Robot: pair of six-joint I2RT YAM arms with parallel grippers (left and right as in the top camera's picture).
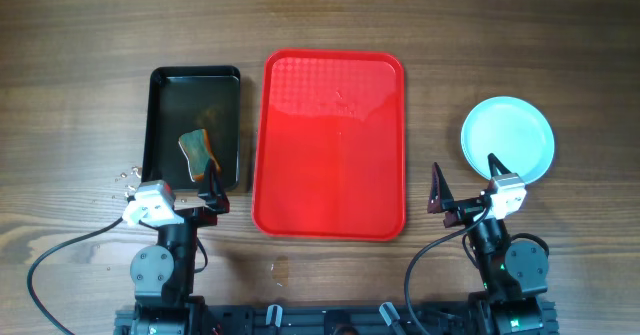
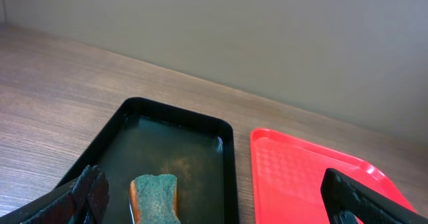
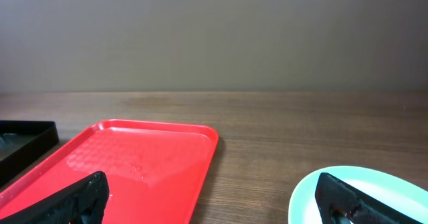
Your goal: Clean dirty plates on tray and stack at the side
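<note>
The plates (image 1: pixel 507 140) lie on the bench (image 1: pixel 100 35) to the right of the tray (image 1: pixel 330 145), with a strip of wood between them. From overhead they read as one round pale-blue disc, and I cannot tell how many are stacked in it. In the right wrist view the near rim (image 3: pixel 304 200) curves in at the lower right. The red tray sits mid-bench with its long side running away from the arms. Its textured floor shows whole and carries a pale sheen (image 3: pixel 134 157).

The right pincer (image 1: pixel 466 180) hangs over the bench just short of the plates, fingers spread wide and gripping nothing. One finger lies toward the tray and the other over the plates' near edge. The left pincer (image 1: pixel 213 193) is likewise wide apart and holds nothing, at the near edge of a black tray (image 1: pixel 195 72) just left of the red one (image 2: pixel 294 170). In the black tray lies a sponge (image 2: pixel 155 197), green on top and orange below, on a dark floor that looks wet with brownish smears.

The bench is brown wood with the grain running side to side. A few small glints (image 1: pixel 125 180) sit left of the black tray, too small to name. Black cables (image 1: pixel 60 265) loop from the arm bases. Behind the bench stands a plain grey-beige wall (image 3: pixel 214 37).
</note>
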